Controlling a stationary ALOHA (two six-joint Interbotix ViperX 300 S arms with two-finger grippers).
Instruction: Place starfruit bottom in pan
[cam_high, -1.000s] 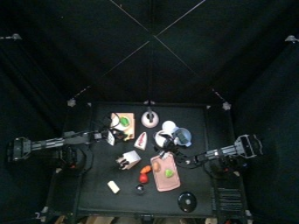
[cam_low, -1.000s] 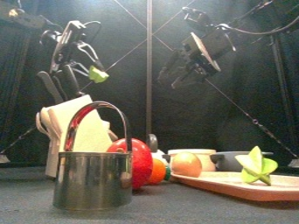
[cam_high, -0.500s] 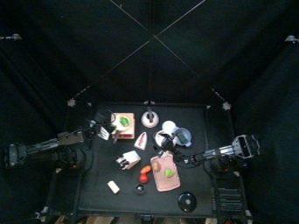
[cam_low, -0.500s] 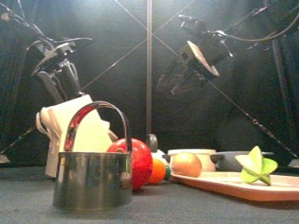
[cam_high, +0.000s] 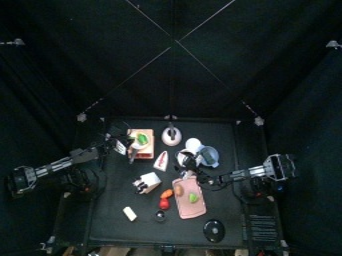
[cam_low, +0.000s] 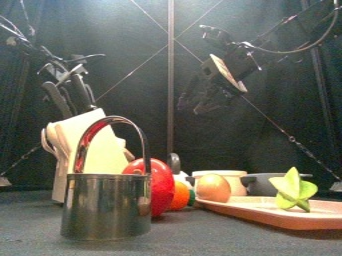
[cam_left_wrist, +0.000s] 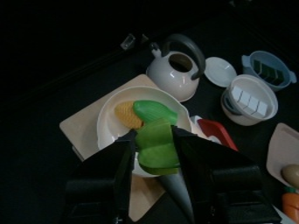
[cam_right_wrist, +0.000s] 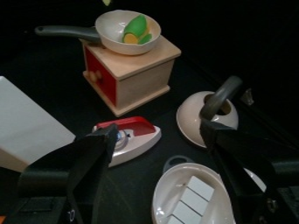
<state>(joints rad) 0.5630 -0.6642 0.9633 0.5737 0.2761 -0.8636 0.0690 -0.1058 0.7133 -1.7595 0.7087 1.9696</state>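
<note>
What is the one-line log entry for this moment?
green piece: in pan, beside yellow piece | pan: on wooden block | left fingers: holding starfruit piece | right fingers: open, empty

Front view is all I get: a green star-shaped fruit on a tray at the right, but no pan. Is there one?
Observer: Yes. The right wrist view shows a white pan on top of a wooden box.
Operator: Anything in it?
Observer: A green piece lies in it, beside a yellow piece.
Operator: Is a claw holding that?
Observer: No. In that view no gripper is at the pan, and the left gripper holds a starfruit piece.
</note>
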